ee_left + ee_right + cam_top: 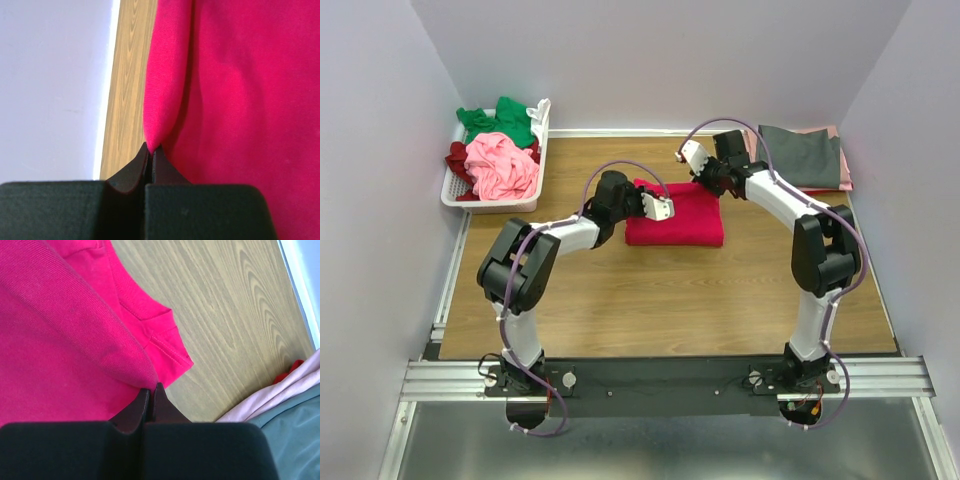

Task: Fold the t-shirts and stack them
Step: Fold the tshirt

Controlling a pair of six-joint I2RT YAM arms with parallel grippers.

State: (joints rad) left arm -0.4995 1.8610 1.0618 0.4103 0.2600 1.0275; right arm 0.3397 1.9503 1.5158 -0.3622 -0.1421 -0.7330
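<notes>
Bright, even, diffuse light from above fills the overhead view; the arms (525,262) throw only faint soft shadows on the desk (670,300). Both wrist views show slightly blurred black jaws up close, the t-shirt (65,340) weave sharp, its fold shadowed.

Wooden worktop (620,300): crimson-pink folded t-shirt (685,220) at centre. left end effector (655,208) at its left edge, right end effector (705,183) at its far right corner. white slatted plastic basket (455,195) of crumpled tees far left; grey-topped folded stack (800,155) far right.
</notes>
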